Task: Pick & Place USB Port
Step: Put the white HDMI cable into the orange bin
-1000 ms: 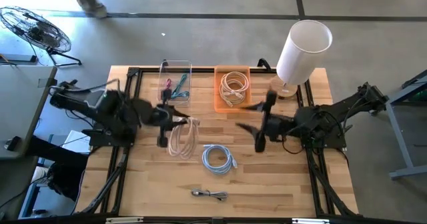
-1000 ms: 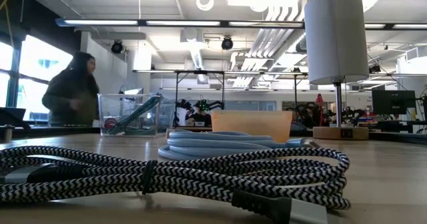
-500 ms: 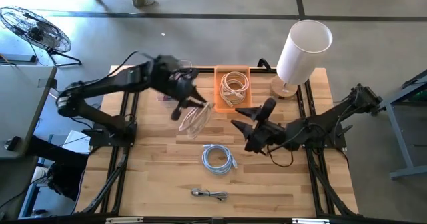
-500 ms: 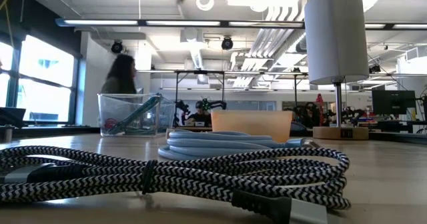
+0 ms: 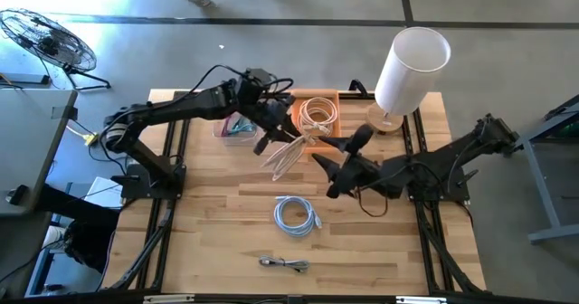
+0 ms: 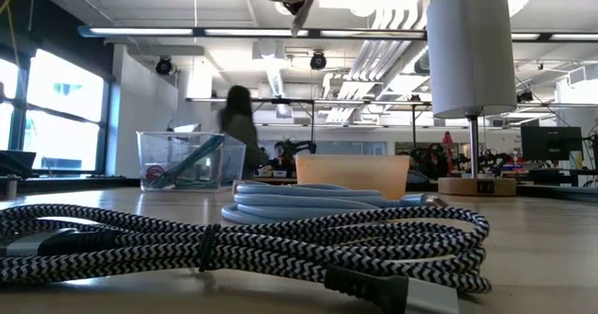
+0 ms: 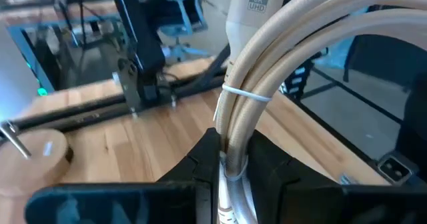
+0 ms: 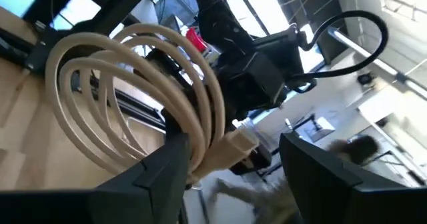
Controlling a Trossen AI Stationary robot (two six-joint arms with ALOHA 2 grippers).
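High view: your left gripper (image 5: 269, 139) has swung the beige cable coil (image 5: 288, 152) from table centre toward the orange bin (image 5: 299, 134); coil now hangs at its near edge; right gripper (image 5: 336, 172) waits alongside.
Left wrist view: fingers (image 7: 200, 159) clamped on the bundle.
Right wrist view: fingers (image 8: 163, 167) wide; taking the coil from the left gripper comes next, I'd judge.

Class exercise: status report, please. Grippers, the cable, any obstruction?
Left gripper shut on beige cable coil, lifted beside orange bin. Right gripper open, close by the coil. Nothing blocking.
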